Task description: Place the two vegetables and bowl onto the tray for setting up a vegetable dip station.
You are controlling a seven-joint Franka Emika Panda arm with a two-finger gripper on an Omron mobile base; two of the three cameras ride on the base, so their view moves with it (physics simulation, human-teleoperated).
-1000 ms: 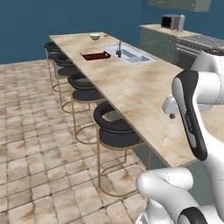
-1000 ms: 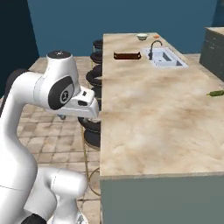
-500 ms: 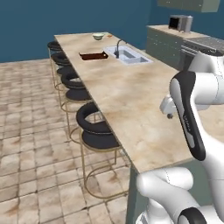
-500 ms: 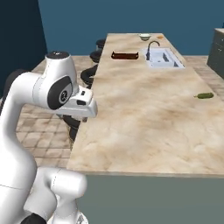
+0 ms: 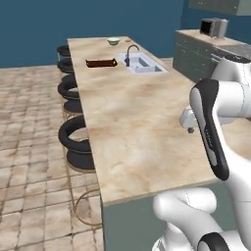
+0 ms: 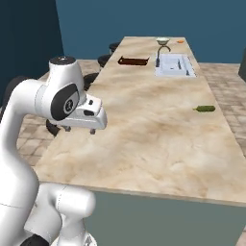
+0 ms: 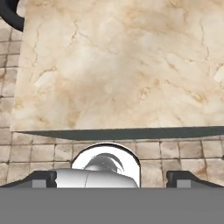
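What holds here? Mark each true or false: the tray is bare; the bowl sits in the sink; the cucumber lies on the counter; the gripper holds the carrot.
1. The tray is bare. True.
2. The bowl sits in the sink. False: it stands on the counter beyond the sink.
3. The cucumber lies on the counter. True.
4. The gripper holds the carrot. False: it is open and empty; the carrot lies near the bowl.

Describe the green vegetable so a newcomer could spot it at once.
Start at the long marble counter and find the sink at its far end. Nearer the robot, by the right edge, lies the cucumber: small, dark green, elongated, alone on bare stone, unlike the orange carrot beside the bowl.
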